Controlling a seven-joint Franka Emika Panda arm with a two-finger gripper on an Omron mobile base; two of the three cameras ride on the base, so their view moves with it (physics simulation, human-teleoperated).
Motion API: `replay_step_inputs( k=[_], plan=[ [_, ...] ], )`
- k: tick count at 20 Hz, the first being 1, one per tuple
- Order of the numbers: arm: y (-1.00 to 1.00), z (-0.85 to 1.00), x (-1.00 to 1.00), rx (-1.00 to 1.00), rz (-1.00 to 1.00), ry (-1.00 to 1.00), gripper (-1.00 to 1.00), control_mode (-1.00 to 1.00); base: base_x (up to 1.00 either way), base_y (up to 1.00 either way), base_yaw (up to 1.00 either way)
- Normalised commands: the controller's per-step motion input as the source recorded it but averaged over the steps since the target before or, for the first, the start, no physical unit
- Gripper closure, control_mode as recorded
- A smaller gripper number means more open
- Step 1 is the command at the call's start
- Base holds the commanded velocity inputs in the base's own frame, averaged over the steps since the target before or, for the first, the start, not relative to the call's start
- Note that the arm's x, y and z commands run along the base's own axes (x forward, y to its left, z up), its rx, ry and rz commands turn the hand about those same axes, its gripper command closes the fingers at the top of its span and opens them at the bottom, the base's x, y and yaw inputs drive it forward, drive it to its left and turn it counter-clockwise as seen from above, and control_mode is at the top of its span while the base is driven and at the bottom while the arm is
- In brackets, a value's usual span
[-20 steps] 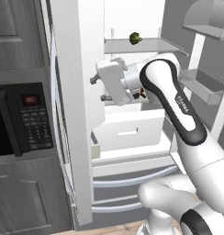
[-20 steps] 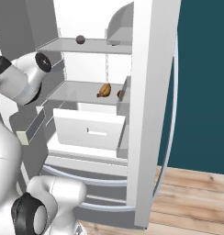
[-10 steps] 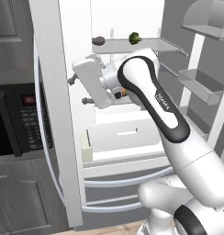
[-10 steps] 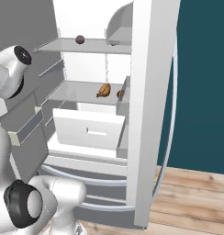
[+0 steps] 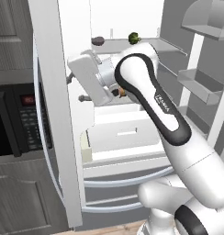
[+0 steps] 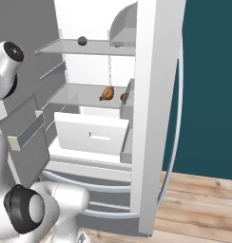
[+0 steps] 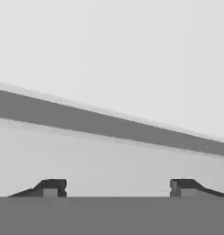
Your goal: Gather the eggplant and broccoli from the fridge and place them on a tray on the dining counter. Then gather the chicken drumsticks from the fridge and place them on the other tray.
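Broadly, the tall white fridge [image 6: 151,118] stands open, smooth and boxy, with flat pale shelves and a rectangular drawer [image 6: 91,135]. Its gripper [image 7: 118,186] is released, jaws wide apart with nothing between. On the top shelf sit a dark rounded eggplant [image 6: 82,41] and knobbly green broccoli [image 5: 133,37]; brown drumsticks [image 6: 107,93] lie below.

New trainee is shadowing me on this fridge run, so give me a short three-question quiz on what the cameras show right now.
1. True or false: the broccoli sits on the top fridge shelf.
2. Which shelf holds the chicken drumsticks: A top, B second, C drawer?
3. Fill in: the gripper jaws are ____ with nothing between them.

Key: 1 true; 2 B; 3 open.
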Motion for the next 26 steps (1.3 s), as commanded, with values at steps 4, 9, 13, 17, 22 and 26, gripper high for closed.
replay_step_inputs(
  k=[4, 9, 13, 17, 22, 26],
  plan=[
    [-0.34, 0.03, -0.44, -0.08, 0.00, -0.12, -1.00, -1.00, 0.00, 0.00, 0.00],
    [-0.60, 0.07, -0.23, -0.13, -0.03, -0.10, -1.00, -1.00, 0.00, 0.00, 0.00],
    [-0.80, 0.05, -0.11, -0.15, -0.02, -0.08, -1.00, -1.00, 0.00, 0.00, 0.00],
    [-0.74, 0.00, -0.11, -0.22, -0.05, -0.08, -1.00, -1.00, 0.00, 0.00, 0.00],
    [-0.64, -0.04, -0.16, -0.25, -0.09, -0.12, -1.00, -1.00, 0.00, 0.00, 0.00],
    [-0.60, -0.19, -0.13, -0.25, -0.10, -0.13, -1.00, -1.00, 0.00, 0.00, 0.00]
  ],
)
